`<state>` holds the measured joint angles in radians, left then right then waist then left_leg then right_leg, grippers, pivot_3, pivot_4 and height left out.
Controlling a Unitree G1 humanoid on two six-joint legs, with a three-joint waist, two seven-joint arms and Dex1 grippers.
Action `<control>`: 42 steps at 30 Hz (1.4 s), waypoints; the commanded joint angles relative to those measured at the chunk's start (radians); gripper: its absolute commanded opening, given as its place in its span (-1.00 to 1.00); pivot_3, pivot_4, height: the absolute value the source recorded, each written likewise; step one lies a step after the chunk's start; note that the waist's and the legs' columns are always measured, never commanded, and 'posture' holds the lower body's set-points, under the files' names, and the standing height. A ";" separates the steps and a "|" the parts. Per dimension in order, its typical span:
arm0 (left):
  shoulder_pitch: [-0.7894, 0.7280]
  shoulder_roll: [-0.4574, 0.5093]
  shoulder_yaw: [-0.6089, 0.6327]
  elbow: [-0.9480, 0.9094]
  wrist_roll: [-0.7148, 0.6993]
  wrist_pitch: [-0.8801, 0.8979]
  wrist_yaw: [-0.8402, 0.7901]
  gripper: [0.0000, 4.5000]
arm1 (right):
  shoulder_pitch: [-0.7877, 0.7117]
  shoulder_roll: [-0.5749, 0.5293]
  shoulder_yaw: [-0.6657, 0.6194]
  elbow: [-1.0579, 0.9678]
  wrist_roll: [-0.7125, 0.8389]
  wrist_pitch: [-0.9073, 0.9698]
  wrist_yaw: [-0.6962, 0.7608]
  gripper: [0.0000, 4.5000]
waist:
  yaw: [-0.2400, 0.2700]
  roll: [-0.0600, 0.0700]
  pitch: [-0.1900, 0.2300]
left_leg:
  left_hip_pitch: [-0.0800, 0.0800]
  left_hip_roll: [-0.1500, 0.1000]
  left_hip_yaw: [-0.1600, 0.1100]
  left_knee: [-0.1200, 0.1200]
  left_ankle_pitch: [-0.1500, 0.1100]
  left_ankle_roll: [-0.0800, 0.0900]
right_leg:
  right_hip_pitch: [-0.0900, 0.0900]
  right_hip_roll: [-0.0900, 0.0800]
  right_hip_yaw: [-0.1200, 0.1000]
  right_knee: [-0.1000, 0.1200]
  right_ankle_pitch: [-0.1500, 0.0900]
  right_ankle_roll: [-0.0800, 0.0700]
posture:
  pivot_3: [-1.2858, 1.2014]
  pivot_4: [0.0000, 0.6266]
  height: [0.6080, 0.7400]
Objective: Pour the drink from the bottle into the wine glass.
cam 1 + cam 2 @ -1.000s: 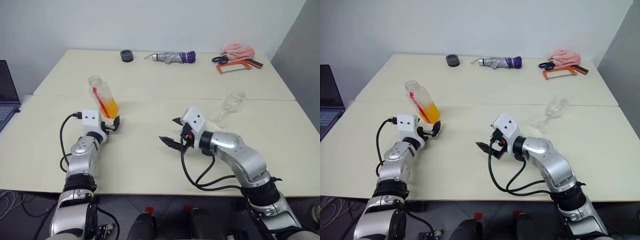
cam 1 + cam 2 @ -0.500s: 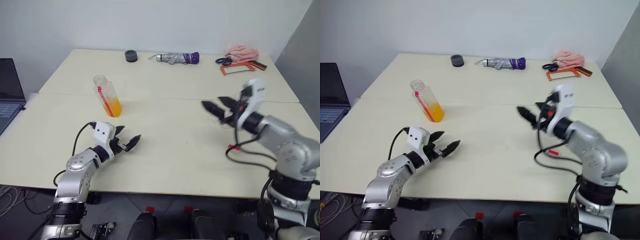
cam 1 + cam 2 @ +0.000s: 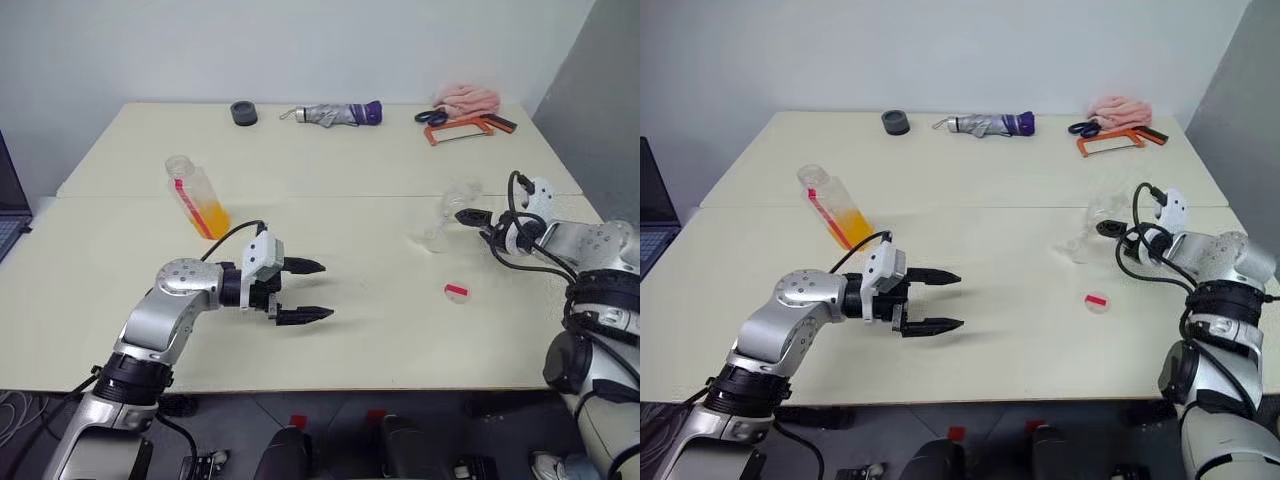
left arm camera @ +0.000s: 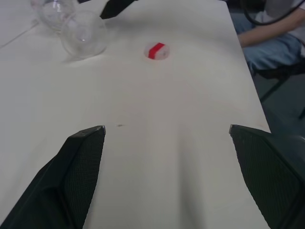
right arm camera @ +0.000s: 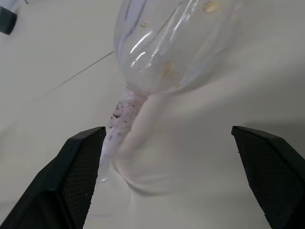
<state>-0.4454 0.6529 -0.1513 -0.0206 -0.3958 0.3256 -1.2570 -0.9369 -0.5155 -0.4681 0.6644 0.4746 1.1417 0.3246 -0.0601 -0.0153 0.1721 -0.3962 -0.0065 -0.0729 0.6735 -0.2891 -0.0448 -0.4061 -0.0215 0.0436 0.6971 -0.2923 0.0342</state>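
The bottle (image 3: 197,196) stands uncapped on the left of the table, with the orange drink (image 3: 214,215) filling its lower part. Its white cap with a red band (image 3: 456,290) lies on the table at the right. The clear wine glass (image 3: 455,205) lies on its side further back on the right. My left gripper (image 3: 325,290) is open and empty over the middle of the table, pointing right, well away from the bottle. My right gripper (image 5: 167,130) is open just beside the glass. Its fingers (image 5: 81,167) flank the stem and bowl without touching them.
Along the far edge lie a black tape roll (image 3: 241,112), a folded umbrella (image 3: 330,114), a pink cloth (image 3: 468,97), scissors and an orange hacksaw (image 3: 462,129). A laptop (image 3: 654,205) sits off the left edge. A person's leg (image 4: 271,43) shows beyond the table's right side.
My left gripper pulled away from the bottle's base, moved right and turned to point right. My right gripper swung from the table's middle out to the glass. The camera also shifted.
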 commanded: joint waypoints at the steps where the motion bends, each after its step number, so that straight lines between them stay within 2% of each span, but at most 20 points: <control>1: -0.030 0.012 0.001 0.014 0.012 -0.031 -0.032 0.99 | -0.078 -0.035 0.023 0.119 -0.019 -0.100 0.060 1.00 | 0.001 0.000 0.000 | 0.000 0.000 0.000 0.000 0.000 0.000 | 0.000 0.000 0.000 0.000 0.000 0.000 | 0.03 -0.52 1.00; 6: -0.050 0.004 0.000 0.037 0.027 -0.043 -0.050 0.99 | -0.147 -0.033 0.060 0.317 -0.056 -0.222 0.116 1.00 | 0.001 0.000 0.000 | -0.001 0.000 -0.001 0.000 0.000 0.000 | 0.000 -0.001 0.000 0.000 0.000 0.000 | 0.03 -0.52 1.00; 15: -0.059 -0.008 -0.001 0.051 0.044 -0.057 -0.052 0.99 | -0.194 0.011 0.080 0.478 -0.078 -0.335 0.160 1.00 | 0.000 0.000 0.000 | -0.001 0.001 -0.001 0.000 0.000 0.000 | 0.000 -0.001 0.000 0.000 0.000 0.000 | 0.03 -0.52 1.00; 19: -0.060 -0.009 -0.001 0.057 0.050 -0.062 -0.054 1.00 | -0.209 0.031 0.080 0.497 -0.071 -0.331 0.182 0.62 | -0.001 0.000 0.000 | 0.000 0.001 -0.001 0.000 0.000 0.000 | 0.000 0.000 0.000 0.000 0.000 0.000 | 0.03 -0.52 1.00; 23: -0.063 -0.010 -0.004 0.065 0.057 -0.070 -0.057 1.00 | -0.215 0.052 0.084 0.500 -0.072 -0.328 0.196 0.01 | -0.001 0.000 0.000 | 0.000 0.001 -0.001 0.000 0.000 0.000 | 0.000 -0.001 0.000 0.000 0.000 0.000 | 0.03 -0.52 1.00; 24: -0.062 -0.011 -0.005 0.065 0.059 -0.071 -0.057 1.00 | -0.215 0.055 0.084 0.499 -0.073 -0.329 0.195 -0.20 | -0.001 0.000 0.000 | -0.001 0.001 -0.001 0.000 0.000 0.000 | 0.000 -0.001 0.000 0.000 0.000 0.000 | 0.03 -0.52 1.00; 29: -0.059 -0.013 -0.004 0.065 0.067 -0.072 -0.055 1.00 | -0.227 0.052 0.054 0.484 -0.052 -0.367 0.179 -0.86 | 0.001 0.000 0.000 | -0.001 0.001 -0.002 0.001 0.000 0.000 | 0.000 -0.001 0.000 0.000 0.000 0.000 | 0.03 -0.52 1.00; 30: -0.057 -0.013 -0.004 0.065 0.068 -0.071 -0.053 1.00 | -0.227 0.051 0.055 0.473 -0.053 -0.385 0.178 -0.92 | 0.002 0.000 0.000 | -0.001 0.001 -0.002 0.002 0.000 0.000 | 0.000 -0.002 0.000 0.001 0.000 0.000 | 0.03 -0.52 1.00; 32: -0.054 -0.015 -0.002 0.068 0.072 -0.072 -0.048 1.00 | -0.223 0.055 0.070 0.441 -0.065 -0.436 0.185 -0.93 | 0.004 0.001 0.001 | -0.002 0.001 -0.003 0.002 0.000 0.000 | 0.000 -0.002 -0.001 0.001 0.000 0.000 | 0.03 -0.52 1.00; 35: -0.053 -0.019 -0.001 0.072 0.075 -0.074 -0.038 1.00 | -0.173 0.081 0.143 0.353 -0.137 -0.617 0.187 -0.93 | 0.003 0.001 0.001 | -0.002 0.001 -0.003 0.002 0.000 0.000 | 0.000 -0.002 -0.001 0.000 0.000 0.000 | 0.03 -0.52 1.00; 39: -0.058 -0.031 0.001 0.077 0.080 -0.071 -0.024 1.00 | -0.048 0.136 0.264 0.246 -0.282 -0.951 0.130 -0.93 | 0.000 0.001 0.001 | -0.002 0.001 -0.004 0.001 0.000 0.000 | -0.001 -0.002 -0.001 0.000 0.000 0.000 | 0.03 -0.52 1.00; 42: -0.058 -0.034 0.003 0.076 0.082 -0.068 -0.020 1.00 | 0.018 0.158 0.304 0.204 -0.320 -1.028 0.119 -0.93 | -0.004 0.002 0.001 | -0.002 0.001 -0.005 0.002 0.000 0.000 | -0.001 -0.002 0.000 0.001 0.000 0.000 | 0.03 -0.52 1.00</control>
<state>-0.4886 0.6200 -0.1559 0.0702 -0.3103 0.2696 -1.2780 -0.9150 -0.3531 -0.1802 0.9171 0.1758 0.1640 0.4490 -0.0639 -0.0137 0.1731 -0.3980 -0.0050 -0.0776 0.6755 -0.2889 -0.0452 -0.4069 -0.0235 0.0435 0.6980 -0.2923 0.0343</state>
